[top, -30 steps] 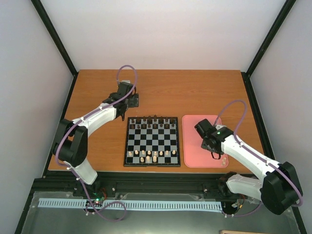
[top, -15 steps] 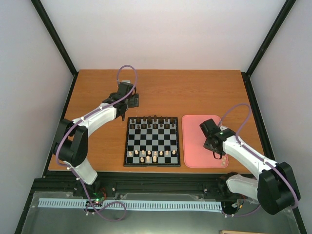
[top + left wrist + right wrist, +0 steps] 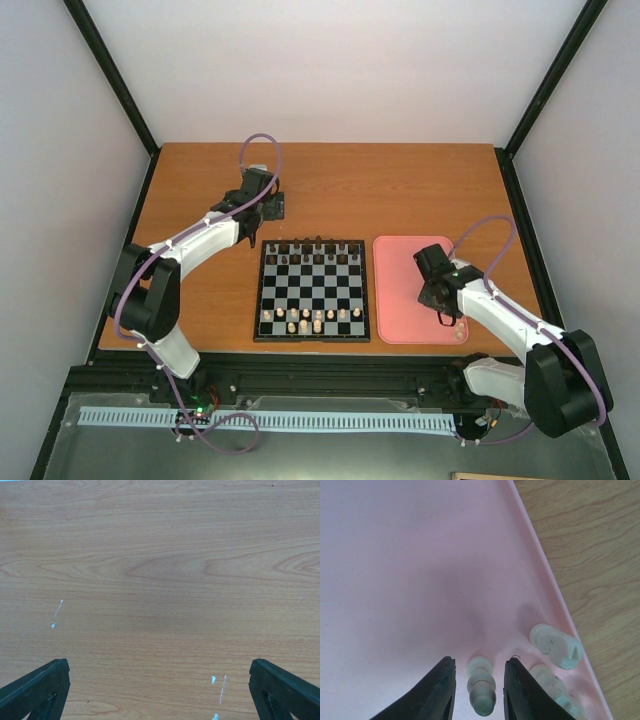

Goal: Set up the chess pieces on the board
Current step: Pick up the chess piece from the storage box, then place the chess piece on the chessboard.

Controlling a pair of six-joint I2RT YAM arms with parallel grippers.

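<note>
The black-and-white board (image 3: 312, 291) lies mid-table, with dark pieces on its far rows and several pale pieces (image 3: 306, 320) on its near rows. My right gripper (image 3: 479, 676) is low over the pink tray (image 3: 410, 565), open, its jaws on either side of a pale pawn-like piece (image 3: 482, 687) lying on the tray, with a gap on each side. Two more pale pieces (image 3: 555, 646) lie by the tray's right rim. My left gripper (image 3: 159, 690) hangs open and empty over bare wood, left of the board's far corner (image 3: 258, 205).
The pink tray (image 3: 398, 262) sits right of the board, its rim (image 3: 540, 555) next to the wood table. Small white marks (image 3: 219, 686) dot the wood under the left gripper. Black frame posts run along the table's sides.
My right gripper has moved a little toward the tray's near right corner. The left arm has not moved.
</note>
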